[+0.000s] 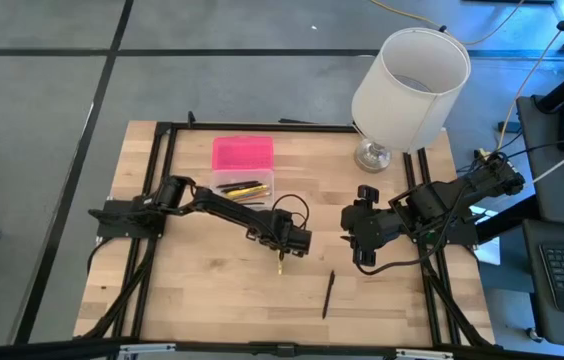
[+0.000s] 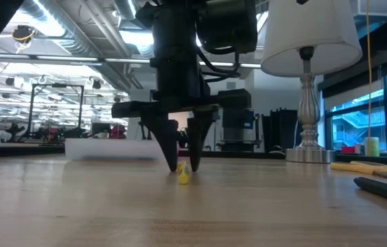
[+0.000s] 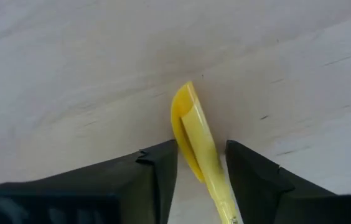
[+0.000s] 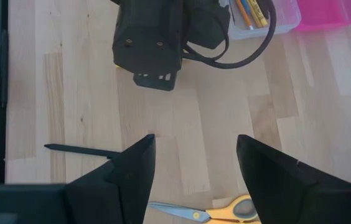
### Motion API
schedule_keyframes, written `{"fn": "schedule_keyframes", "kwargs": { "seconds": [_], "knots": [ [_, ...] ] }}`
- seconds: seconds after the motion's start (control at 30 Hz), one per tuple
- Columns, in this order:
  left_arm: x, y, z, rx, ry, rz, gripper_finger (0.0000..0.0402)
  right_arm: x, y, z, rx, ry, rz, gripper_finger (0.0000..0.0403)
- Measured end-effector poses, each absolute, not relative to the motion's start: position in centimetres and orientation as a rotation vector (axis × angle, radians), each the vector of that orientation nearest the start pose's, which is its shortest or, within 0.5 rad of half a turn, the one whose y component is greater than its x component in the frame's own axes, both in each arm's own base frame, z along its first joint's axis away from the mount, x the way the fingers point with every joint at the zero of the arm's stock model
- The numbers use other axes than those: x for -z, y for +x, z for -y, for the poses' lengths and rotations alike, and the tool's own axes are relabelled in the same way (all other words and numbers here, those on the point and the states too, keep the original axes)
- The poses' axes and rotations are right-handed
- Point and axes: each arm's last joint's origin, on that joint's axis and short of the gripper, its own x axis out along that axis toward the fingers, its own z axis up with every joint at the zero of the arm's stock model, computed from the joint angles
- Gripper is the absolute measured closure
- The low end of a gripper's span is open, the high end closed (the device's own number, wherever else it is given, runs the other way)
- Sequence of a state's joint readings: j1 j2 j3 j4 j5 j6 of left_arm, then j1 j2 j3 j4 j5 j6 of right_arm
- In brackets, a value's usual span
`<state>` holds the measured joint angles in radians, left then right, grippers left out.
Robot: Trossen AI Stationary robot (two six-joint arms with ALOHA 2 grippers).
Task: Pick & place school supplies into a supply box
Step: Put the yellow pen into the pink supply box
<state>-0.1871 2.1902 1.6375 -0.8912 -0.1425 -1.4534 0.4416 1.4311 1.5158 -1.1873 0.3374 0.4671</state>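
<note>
Left wrist view shows the left gripper (image 3: 200, 165), jaws part-spread, straddling a yellow pen (image 3: 199, 140): light, stiff, slippery, best pinched mid-barrel.

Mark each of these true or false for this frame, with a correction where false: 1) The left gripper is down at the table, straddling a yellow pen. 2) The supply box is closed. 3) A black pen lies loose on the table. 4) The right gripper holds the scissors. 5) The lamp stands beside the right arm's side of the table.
1) True: the left gripper has a finger on either side of the yellow pen, low at the table.
2) False: the supply box lies open, its pink lid folded back and pens inside.
3) True: a black pen lies loose on the table.
4) False: the right gripper is open and empty; the scissors lie on the table.
5) True: the lamp stands there.
</note>
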Motion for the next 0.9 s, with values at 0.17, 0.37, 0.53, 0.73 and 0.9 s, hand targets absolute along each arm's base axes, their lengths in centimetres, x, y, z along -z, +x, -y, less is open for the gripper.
{"fn": "schedule_keyframes", "kwargs": {
  "seconds": [0.17,0.37,0.53,0.73,0.9],
  "knots": [
    [-14.5,41.9,7.5,-0.934,-0.908,-1.156,0.0305,-36.1,24.4,-10.5,0.144,0.007,-1.006,0.0174],
    [-14.5,41.9,7.5,-0.904,-0.841,-1.154,0.0342,-36.1,24.4,-10.5,0.144,0.007,-1.006,0.0174],
    [-14.5,41.9,7.5,-0.881,-0.814,-1.167,0.0357,-36.1,24.4,-10.5,0.144,0.007,-1.007,0.0174],
    [-14.8,42.0,7.5,-0.821,-0.809,-1.216,0.0357,-36.1,24.4,-10.5,0.143,0.007,-1.007,0.0174],
    [-16.4,43.0,8.1,-0.673,-0.768,-1.237,0.0359,-36.1,24.4,-10.5,0.143,0.005,-1.007,0.0174]
  ]
}}
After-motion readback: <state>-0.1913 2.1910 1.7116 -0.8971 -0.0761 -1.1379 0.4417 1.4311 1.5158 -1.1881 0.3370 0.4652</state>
